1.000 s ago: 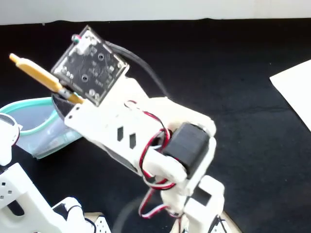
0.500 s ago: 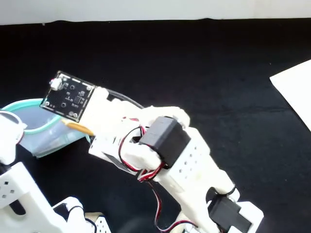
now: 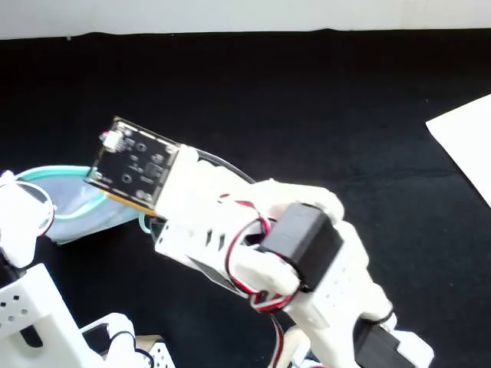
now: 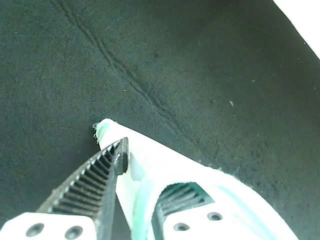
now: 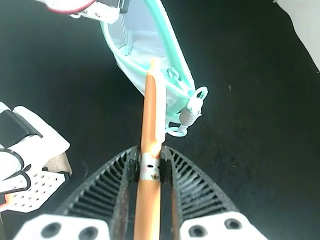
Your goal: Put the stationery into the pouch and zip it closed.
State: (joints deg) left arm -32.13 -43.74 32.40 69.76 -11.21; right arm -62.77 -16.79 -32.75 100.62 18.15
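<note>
1. Nearest the arm bases, the right gripper (image 5: pixel 149 161) is clenched on the orange pen (image 5: pixel 151 115). Its jaws pinch the barrel at the pale band, well back from the tip. Judgement: this hold leaves the front of the pen free to enter ahead of the fingers.
2. The pen runs straight out along the gripper's line. Its tip sits at the mouth of the pouch (image 5: pixel 142 37), over the teal rim. How deep it has gone cannot be told.
3. The zip pull (image 5: pixel 191 111) hangs at the pouch's near end, just beside the pen, and the zip stands open. Judgement: with the pull at that end, the whole mouth is open for loading.
4. The left gripper (image 4: pixel 142 175) is grasping the rim of the pouch, with one ribbed finger outside the wall and the other inside. Judgement: it props the mouth open and anchors the soft pouch against the pen's push.
5. From above, the right arm's wrist board (image 3: pixel 134 165) hangs over the pouch, which lies at the left of the black table (image 3: pixel 322 92).
6. Farthest off, a sheet of paper (image 3: pixel 464 146) lies at the right edge, well apart and with no role here.
7. Assessment: the pen is being inserted and zipping has not begun. If the pen is released too shallow, it may tip back over the rim.
</note>
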